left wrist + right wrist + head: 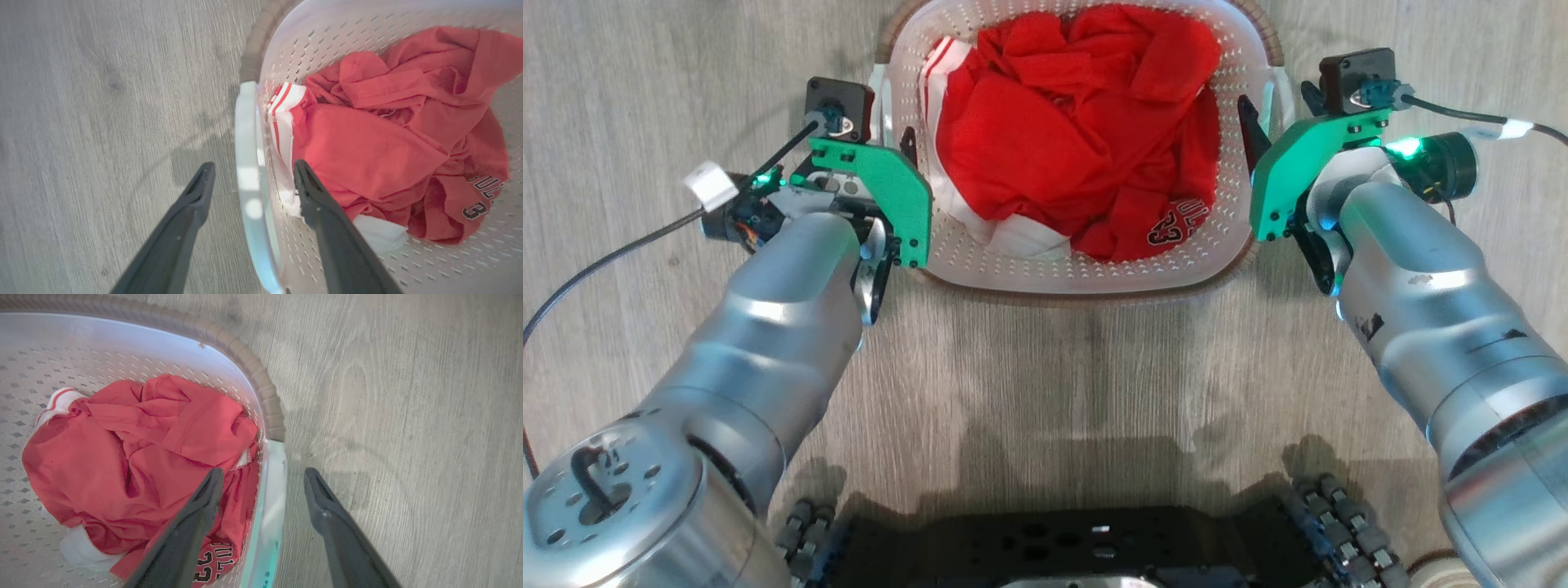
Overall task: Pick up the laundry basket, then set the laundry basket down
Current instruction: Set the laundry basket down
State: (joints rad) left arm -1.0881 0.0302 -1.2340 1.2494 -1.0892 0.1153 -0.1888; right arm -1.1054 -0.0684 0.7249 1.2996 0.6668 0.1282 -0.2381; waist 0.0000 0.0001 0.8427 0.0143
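The laundry basket (1045, 273) sits on the floor ahead of me, white and perforated with a brown rim, and it holds a red garment (1078, 122). My left gripper (900, 145) is at its left side. In the left wrist view that gripper (253, 165) is open and straddles the white handle (246, 134), one finger over the floor and one inside the basket (327, 36). My right gripper (1281, 110) is at the right side. It is open too (263, 471), its fingers either side of the right handle (274, 486) of the basket (81, 347).
Grey wood-look floor (1045, 367) lies all around the basket. My dark base (1094, 547) and its wheels are at the bottom of the head view. Black cables (605, 261) trail from both wrists over the floor.
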